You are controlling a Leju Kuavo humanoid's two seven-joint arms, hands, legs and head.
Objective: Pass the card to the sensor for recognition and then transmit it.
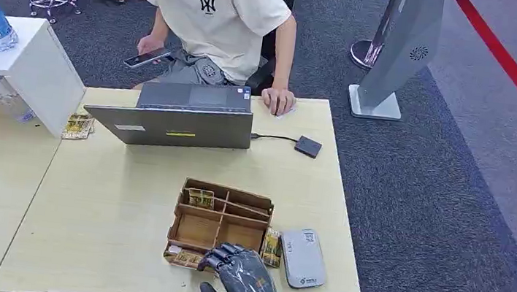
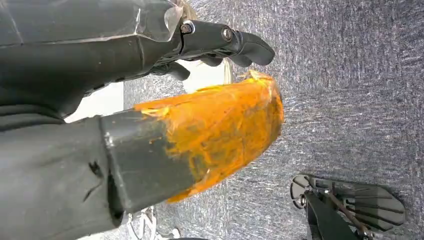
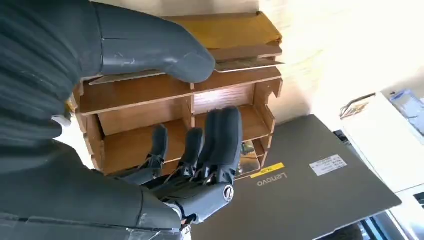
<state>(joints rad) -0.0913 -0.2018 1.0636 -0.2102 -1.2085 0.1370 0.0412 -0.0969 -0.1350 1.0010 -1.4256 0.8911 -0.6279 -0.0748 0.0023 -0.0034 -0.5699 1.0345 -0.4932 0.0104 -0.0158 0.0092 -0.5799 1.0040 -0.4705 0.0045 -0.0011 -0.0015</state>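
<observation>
The right hand [image 1: 244, 280] is hovering over the near edge of the wooden tray [image 1: 220, 224] on the worktop [image 1: 117, 203], fingers [image 3: 220, 140] spread and holding nothing, the thumb lying over the tray's front wall; this is looking like a reach for a card, not yet a grasp. Cards are sitting in several places: one in a far compartment [image 1: 201, 198], one in the near-left corner [image 1: 186, 257] just beside the fingers, and one [image 1: 272, 247] between the tray and the grey sensor [image 1: 302, 257], which is lying right of the tray, handy for a short swipe. Which card the hand is aiming at cannot be told, since the hand is covering part of the tray's near row. The left hand [image 2: 220, 45] is hanging over carpet, fingers curled in with nothing visible in them, an orange-smeared thumb blocking much of that view. A person is sitting behind a laptop [image 1: 177, 122] across the worktop, cut off at the top.
</observation>
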